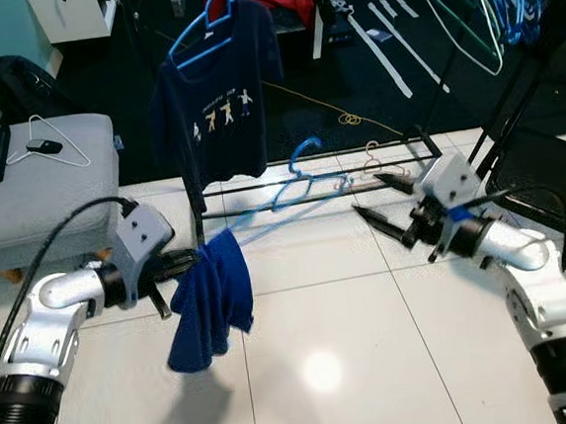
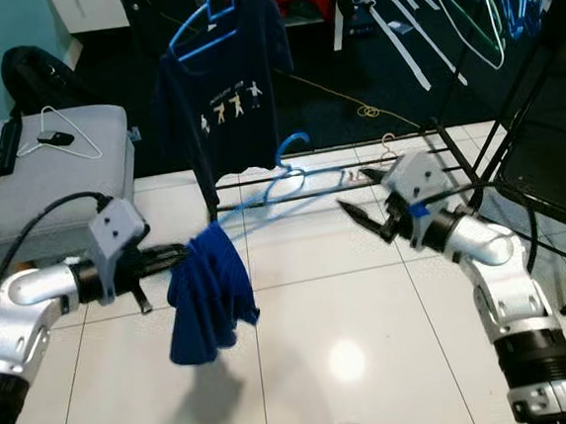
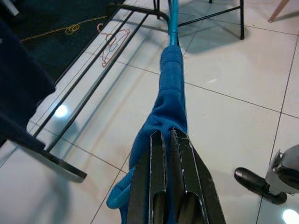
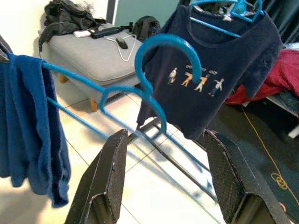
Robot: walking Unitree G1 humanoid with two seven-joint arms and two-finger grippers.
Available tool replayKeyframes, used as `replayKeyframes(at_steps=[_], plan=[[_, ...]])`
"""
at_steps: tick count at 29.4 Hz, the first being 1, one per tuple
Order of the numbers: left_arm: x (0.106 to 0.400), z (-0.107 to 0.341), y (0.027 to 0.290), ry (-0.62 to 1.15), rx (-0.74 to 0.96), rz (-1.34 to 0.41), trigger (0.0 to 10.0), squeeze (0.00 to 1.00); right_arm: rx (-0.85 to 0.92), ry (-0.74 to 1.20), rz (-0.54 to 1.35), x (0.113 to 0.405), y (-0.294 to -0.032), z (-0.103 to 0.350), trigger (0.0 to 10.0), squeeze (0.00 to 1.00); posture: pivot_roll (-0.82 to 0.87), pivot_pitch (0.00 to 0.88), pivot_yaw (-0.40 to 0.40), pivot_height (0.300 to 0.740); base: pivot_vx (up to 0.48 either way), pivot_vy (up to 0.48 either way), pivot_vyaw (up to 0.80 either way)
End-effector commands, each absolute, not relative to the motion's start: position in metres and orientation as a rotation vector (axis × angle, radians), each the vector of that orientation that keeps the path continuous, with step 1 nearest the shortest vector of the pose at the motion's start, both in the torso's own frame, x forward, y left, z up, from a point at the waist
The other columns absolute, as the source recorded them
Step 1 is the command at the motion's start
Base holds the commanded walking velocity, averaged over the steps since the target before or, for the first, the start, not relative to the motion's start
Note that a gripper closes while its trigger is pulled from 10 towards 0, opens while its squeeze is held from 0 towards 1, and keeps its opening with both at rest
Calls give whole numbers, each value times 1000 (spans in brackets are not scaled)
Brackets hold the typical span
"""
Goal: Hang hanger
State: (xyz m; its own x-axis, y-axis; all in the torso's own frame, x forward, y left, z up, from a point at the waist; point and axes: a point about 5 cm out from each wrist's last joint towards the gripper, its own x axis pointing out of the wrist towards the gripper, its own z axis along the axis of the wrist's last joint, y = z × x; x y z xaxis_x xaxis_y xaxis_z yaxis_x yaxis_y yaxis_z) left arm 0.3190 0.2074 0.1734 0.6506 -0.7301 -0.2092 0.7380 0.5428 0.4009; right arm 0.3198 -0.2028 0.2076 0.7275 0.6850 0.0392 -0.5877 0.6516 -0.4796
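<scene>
Gripping one end of a blue hanger (image 1: 296, 186) with a blue cloth (image 1: 210, 303) draped over it, the left gripper (image 1: 190, 263) holds it above the tiled floor (image 1: 371, 313). Just beside its hook, the right gripper (image 1: 381, 221) waits with fingers apart, near the dark T-shirt (image 1: 219, 103).

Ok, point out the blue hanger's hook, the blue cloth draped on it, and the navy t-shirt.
blue hanger (image 4: 161, 44), right wrist view, top of its curved hook.
blue cloth (image 1: 209, 303), left eye view, middle of the hanging fabric.
navy t-shirt (image 1: 221, 128), left eye view, chest just below the printed figures.
</scene>
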Motion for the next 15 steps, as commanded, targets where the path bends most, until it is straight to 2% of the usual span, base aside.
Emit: replayKeyframes(at_steps=[1, 4, 9, 15], plan=[[313, 178, 202, -24, 527, -935, 0, 0, -485, -211, 794, 317, -202, 203, 10000, 0, -54, 212, -18, 740, 0, 0, 0], [312, 180, 199, -43, 544, -959, 0, 0, -504, -192, 832, 316, -203, 202, 10000, 0, -54, 212, -18, 740, 0, 0, 0], [310, 199, 189, -173, 617, -1003, 0, 0, -559, -143, 848, 318, -220, 202, 10000, 0, -58, 211, -22, 740, 0, 0, 0], [307, 199, 189, -170, 673, -1061, 0, 0, -567, -137, 842, 319, -225, 203, 10000, 0, -58, 212, -23, 740, 0, 0, 0]])
